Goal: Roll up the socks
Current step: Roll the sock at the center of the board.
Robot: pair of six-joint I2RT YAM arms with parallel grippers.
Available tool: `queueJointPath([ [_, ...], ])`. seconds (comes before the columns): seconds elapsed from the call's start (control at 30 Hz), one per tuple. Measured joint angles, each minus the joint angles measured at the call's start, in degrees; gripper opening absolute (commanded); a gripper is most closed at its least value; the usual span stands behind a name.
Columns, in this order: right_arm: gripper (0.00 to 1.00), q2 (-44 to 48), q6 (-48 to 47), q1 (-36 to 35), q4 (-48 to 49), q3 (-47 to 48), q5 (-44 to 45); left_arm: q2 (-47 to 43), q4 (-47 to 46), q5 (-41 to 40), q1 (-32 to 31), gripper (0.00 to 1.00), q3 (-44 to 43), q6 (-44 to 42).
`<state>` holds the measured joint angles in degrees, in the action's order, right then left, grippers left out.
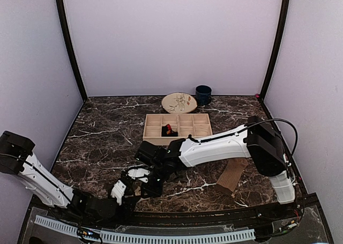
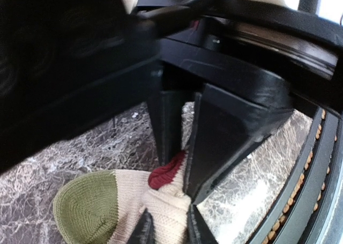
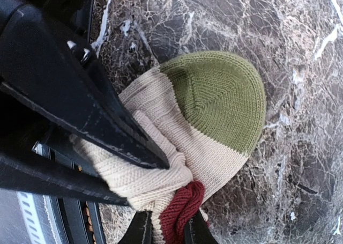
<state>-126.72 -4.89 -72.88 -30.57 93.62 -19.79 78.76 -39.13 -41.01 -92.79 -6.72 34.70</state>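
Left fingers point(image 3: 91, 104) are clamped on the green-toed beige sock point(image 3: 187, 131); its maroon band is pinched by the right fingers point(image 3: 140, 230), near the desk's point(image 3: 300, 67) near edge.

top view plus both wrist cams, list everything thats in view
beige sock: one, beige with green toe and maroon band, near edge of the table, between the grippers
tan sock: one, ribbed tan, right side of the table
black sock: one, black with red, in a tray compartment
tray: one, pale wood with dividers, mid table
plate: one, cream with a pattern, behind the tray
mug: one, dark blue, right of the plate
table: one, dark marble
left gripper: one, black fingers, closed on the beige fabric
right gripper: one, black fingers, closed on the maroon band
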Motion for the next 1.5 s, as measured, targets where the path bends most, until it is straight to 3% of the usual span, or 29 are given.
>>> queueJointPath([
  [0.17, 0.16, 0.37, 0.09, 0.13, 0.31, -0.63, 0.07, 1.14, -1.68, -0.20, -0.02, 0.05, 0.09, 0.59],
  [0.33, 0.35, 0.79, 1.20, 0.17, 2.10, -1.97, 0.09, 1.64, -3.65, -0.22, -0.02, 0.02, 0.83, 2.45],
  [0.43, 0.40, 1.16, 1.60, 0.17, 3.82, -3.37, 0.44, 2.25, -4.68, -0.26, 0.00, 0.01, 0.92, 4.00],
  [0.8, 0.47, 5.29, 3.80, 0.59, 11.50, -11.78, 2.05, 4.48, -10.62, -0.92, 0.00, 0.00, 2.95, 10.36],
  [1.07, 0.47, 12.13, 6.80, 1.66, 16.02, -22.05, 5.97, 7.85, -16.68, 1.64, 1.62, 0.00, 3.45, 8.92],
  [1.33, 0.48, 19.69, 8.83, 1.88, 19.65, -32.65, 13.64, 14.08, -24.33, 12.28, 9.14, 0.00, 0.48, 5.66],
  [1.5, 0.48, 24.39, 9.51, 1.97, 19.82, -38.03, 20.00, 14.86, -19.52, 21.22, 13.27, 0.00, -5.62, 2.49],
])
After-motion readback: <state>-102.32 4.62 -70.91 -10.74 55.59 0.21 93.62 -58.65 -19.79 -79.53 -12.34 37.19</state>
